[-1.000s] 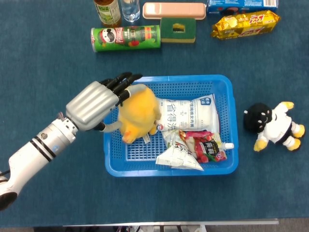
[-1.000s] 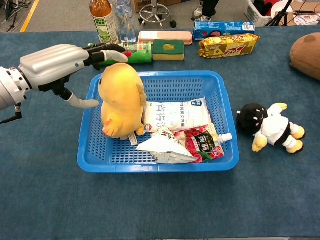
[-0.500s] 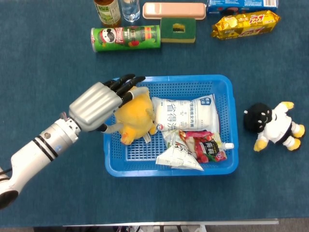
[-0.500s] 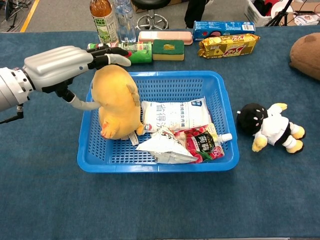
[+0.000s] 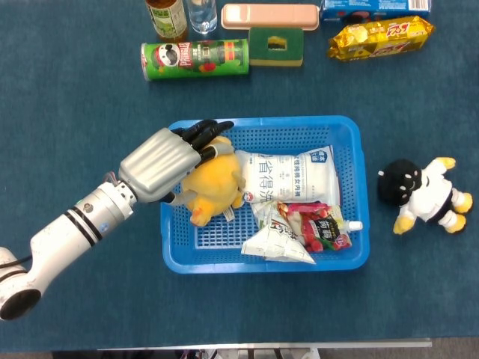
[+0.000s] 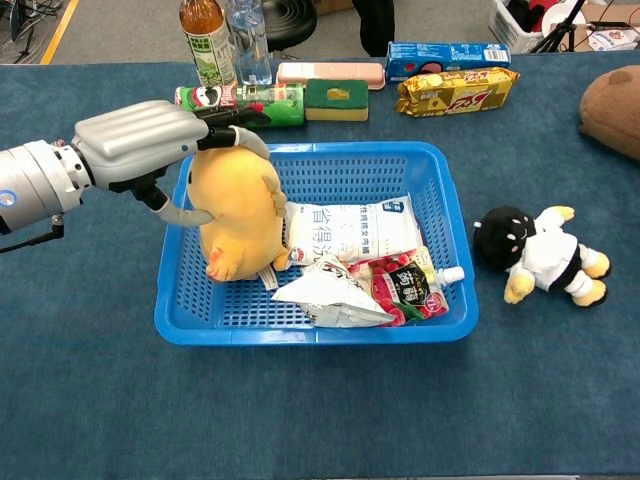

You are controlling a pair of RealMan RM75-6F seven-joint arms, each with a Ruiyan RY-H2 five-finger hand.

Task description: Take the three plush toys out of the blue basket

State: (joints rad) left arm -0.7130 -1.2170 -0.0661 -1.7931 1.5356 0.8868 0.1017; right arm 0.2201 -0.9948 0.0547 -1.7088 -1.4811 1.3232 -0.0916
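Observation:
The blue basket [image 5: 352, 133] [image 6: 320, 330] stands mid-table. A yellow plush toy [image 5: 213, 179] [image 6: 240, 205] stands upright in its left end. My left hand [image 5: 161, 163] [image 6: 140, 145] grips it, fingers curled over its top and thumb against its left side. On the table right of the basket lies a black-and-white plush toy [image 5: 423, 194] [image 6: 535, 255]. At the far right edge of the chest view, part of a brown plush toy [image 6: 612, 108] shows. My right hand appears in neither view.
The basket also holds a white bag [image 5: 288, 178] and snack packets [image 5: 314, 224]. Behind it lie a green can [image 5: 194, 58], a green sponge [image 5: 276, 46], bottles [image 5: 166, 16], a pink case [image 5: 269, 15] and a yellow snack bag [image 5: 382, 36].
My left hand has moved right and down over the yellow plush toy, closing onto its top. The toy has shifted slightly within the basket's left end.

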